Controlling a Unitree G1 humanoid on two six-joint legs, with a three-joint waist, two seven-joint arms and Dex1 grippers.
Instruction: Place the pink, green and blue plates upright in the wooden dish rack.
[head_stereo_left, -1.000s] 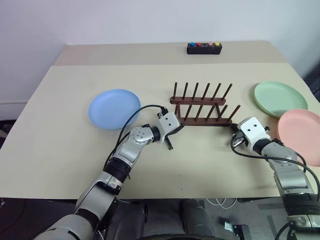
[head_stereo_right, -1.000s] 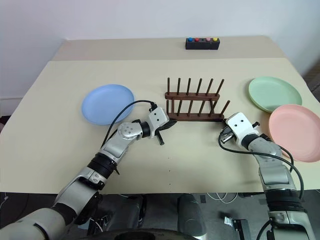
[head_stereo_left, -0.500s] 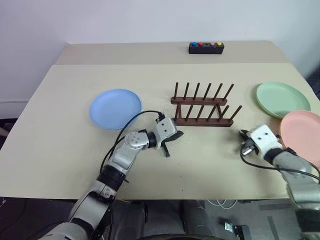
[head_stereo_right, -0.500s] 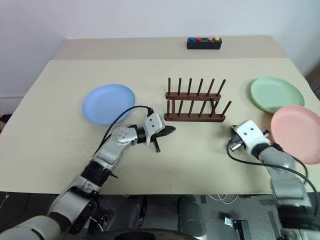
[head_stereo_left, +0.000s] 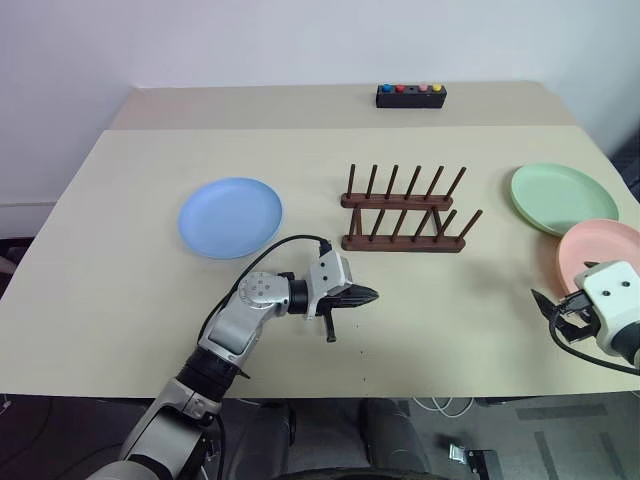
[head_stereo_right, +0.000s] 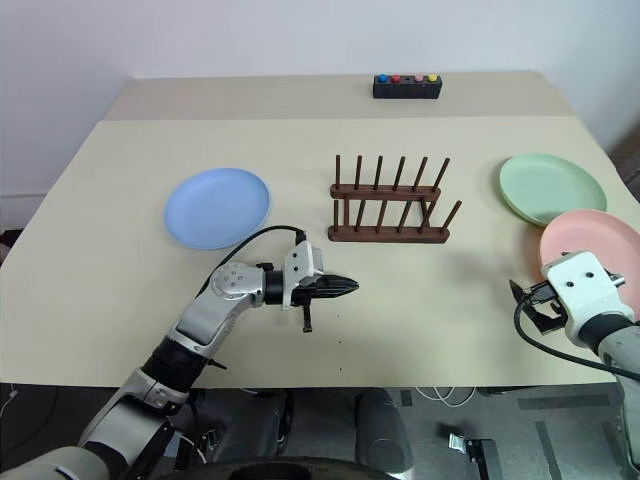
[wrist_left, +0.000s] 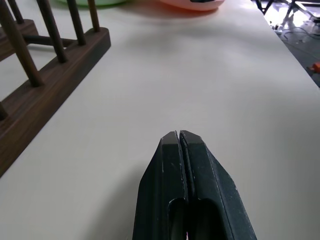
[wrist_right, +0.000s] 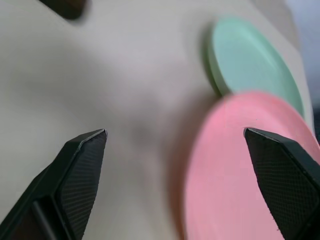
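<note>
Beige table (head_stereo_left: 130, 300); black box (head_stereo_left: 410, 95) with coloured buttons at far edge; white wall (head_stereo_left: 300, 40) behind

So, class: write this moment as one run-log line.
rack: empty | blue plate, green plate, pink plate: flat on table | left gripper: shut | right gripper: open by pink plate

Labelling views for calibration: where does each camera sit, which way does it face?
Head stereo pair: looks forward and down at table, dish rack, blue plate; both arms show.
Left wrist: along shut left gripper toward rack.
Right wrist: between open right gripper fingers, at pink plate and green plate.
Shared: both wrist views catch pink plate.
</note>
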